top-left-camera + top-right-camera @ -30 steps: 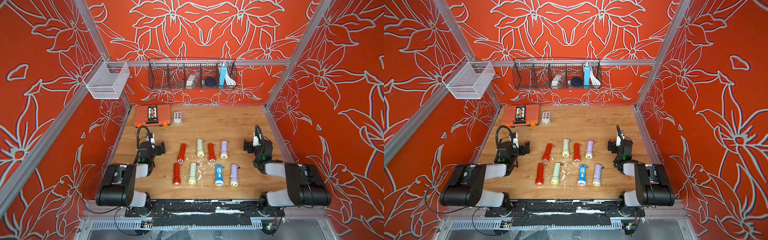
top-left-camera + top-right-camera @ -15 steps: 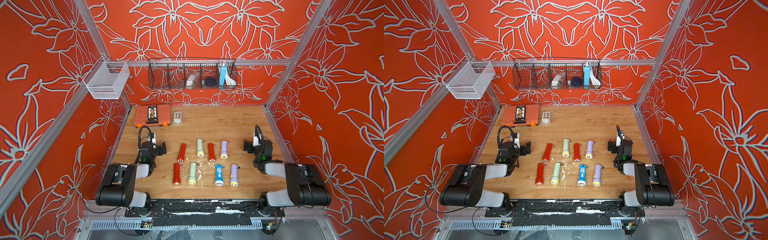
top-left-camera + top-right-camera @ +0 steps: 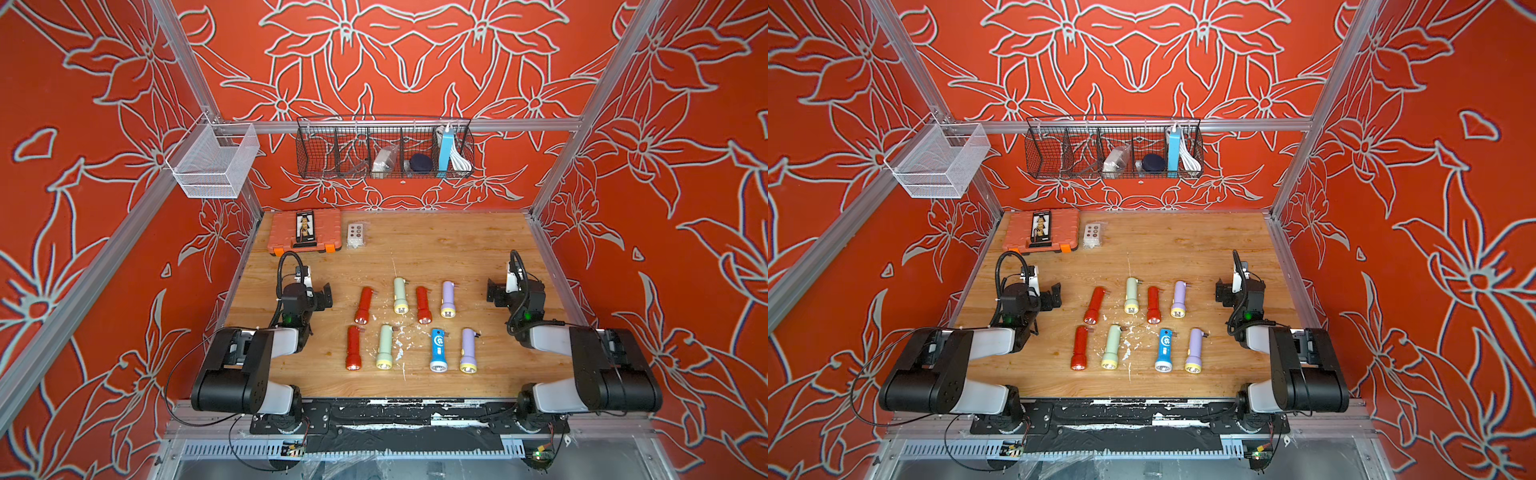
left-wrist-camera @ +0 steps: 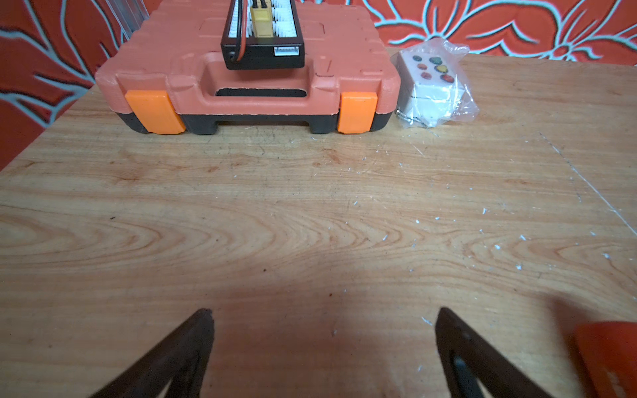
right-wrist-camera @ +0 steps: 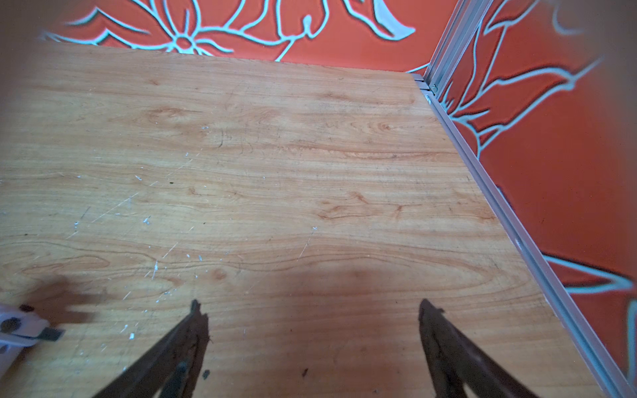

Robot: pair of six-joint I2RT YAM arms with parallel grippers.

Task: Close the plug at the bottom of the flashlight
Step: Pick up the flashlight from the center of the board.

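Note:
Several flashlights lie in two rows mid-table in both top views, lenses toward the front: red, green, blue, purple. Small plug tabs stick out at their far ends. My left gripper hovers open left of the rows; a red flashlight shows blurred beside the open gripper. My right gripper is open right of the rows, over bare wood. A pale flashlight end with a dark tab lies off to its side.
An orange tool case with a black board on it sits at the back left, next to a bagged white button box. A black wire basket and a white mesh basket hang on the walls. White flecks dot the wood.
My left gripper has crept slightly to the right, toward the flashlights. The right arm and the flashlights have not moved.

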